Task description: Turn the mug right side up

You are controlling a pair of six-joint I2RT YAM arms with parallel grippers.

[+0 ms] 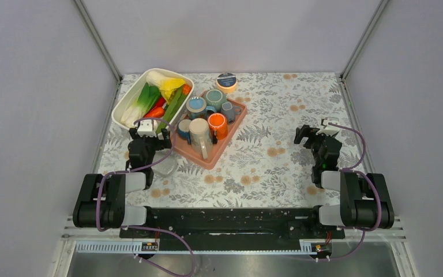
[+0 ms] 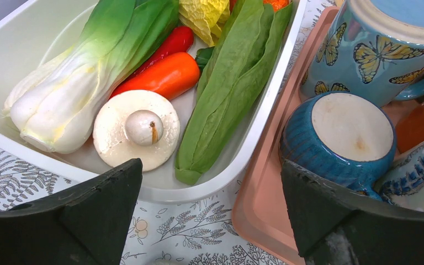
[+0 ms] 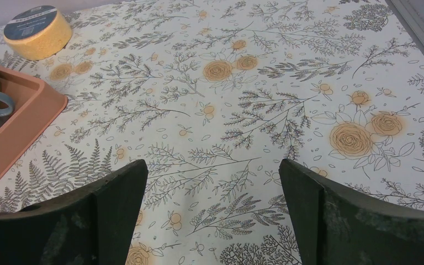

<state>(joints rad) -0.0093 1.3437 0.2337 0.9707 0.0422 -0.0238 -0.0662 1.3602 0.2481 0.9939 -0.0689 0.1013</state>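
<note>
Your left gripper [image 2: 211, 165] is wide open and empty, so pinch the upside-down mug [image 2: 337, 138] on the tray [image 2: 262, 193] across its body, which looks like slick, heavy, chippable ceramic.

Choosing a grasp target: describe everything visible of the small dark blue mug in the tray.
The small blue mug looks like glazed ceramic, its wall ribbed dark blue. Its bare cream, faintly stained base faces up: it stands upside down in the near-left corner of the salmon tray, just before the butterfly mug. Its lower left is hidden by a finger of the open left end effector; nothing grips it.
</note>
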